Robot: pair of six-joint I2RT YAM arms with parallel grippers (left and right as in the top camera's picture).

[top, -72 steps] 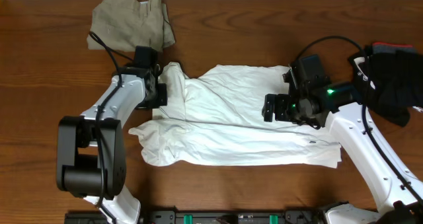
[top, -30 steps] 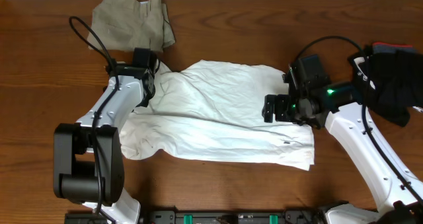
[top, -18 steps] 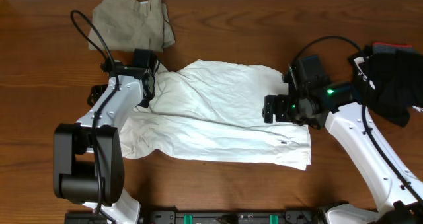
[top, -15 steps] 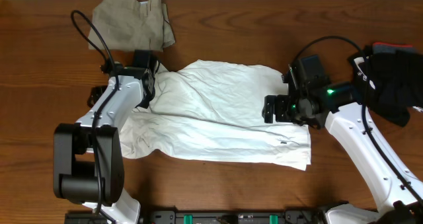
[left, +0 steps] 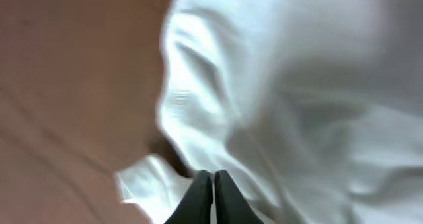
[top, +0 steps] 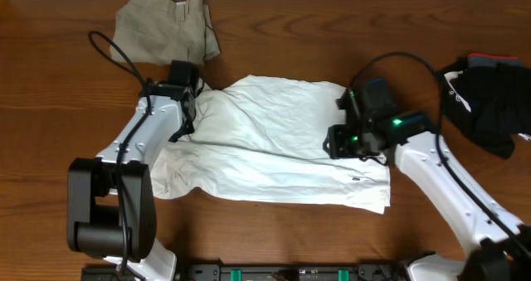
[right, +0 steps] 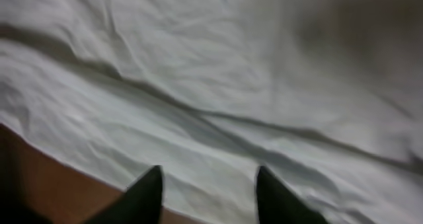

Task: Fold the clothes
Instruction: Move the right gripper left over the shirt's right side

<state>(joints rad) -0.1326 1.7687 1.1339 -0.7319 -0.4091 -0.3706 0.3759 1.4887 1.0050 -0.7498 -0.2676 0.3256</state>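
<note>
My pincer [right: 210, 194] sits at bottom of frame, both dark fingers [right: 147, 192] well apart w/ cloth showing thru the gap. White T-shirt [right: 218, 72] fills nearly the whole view, heavily wrinkled, w/ one long dark crease running from left edge down to the right. Its edge cuts diagonally across bottom left, and brown worktop [right: 46, 184] shows beyond it. Pic blurry, top right in shadow. Can't tell if tips touch fabric.
</note>
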